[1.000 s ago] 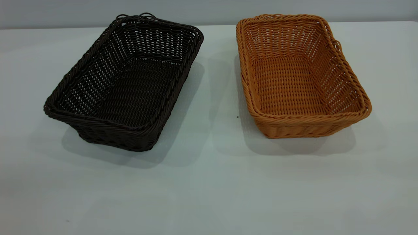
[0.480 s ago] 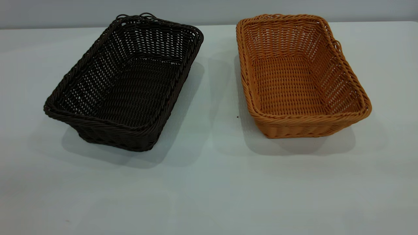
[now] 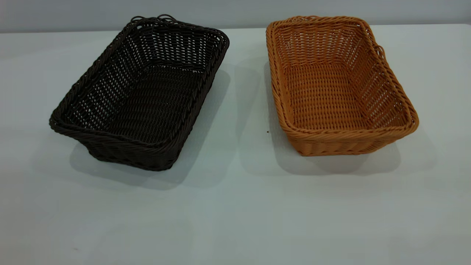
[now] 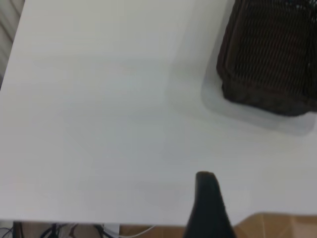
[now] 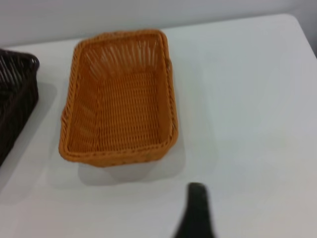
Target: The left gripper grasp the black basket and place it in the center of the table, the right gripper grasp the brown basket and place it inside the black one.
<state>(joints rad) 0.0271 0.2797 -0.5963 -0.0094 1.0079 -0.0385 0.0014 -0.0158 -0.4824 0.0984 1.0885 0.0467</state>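
Sitting untouched on the white worktop (image 3: 235, 206), the dark woven wicker basket (image 3: 141, 92) lies well ahead of the left hand (image 4: 208, 206); the orange-tan wicker basket (image 5: 119, 96) lies ahead of the right hand (image 5: 195, 210). Whether either hand is released or clenched, I cannot tell. Everything remains to do.

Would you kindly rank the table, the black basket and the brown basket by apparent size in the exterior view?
1. The table, by far the largest.
2. The black basket and the brown basket look alike in size, so no ranking between them.
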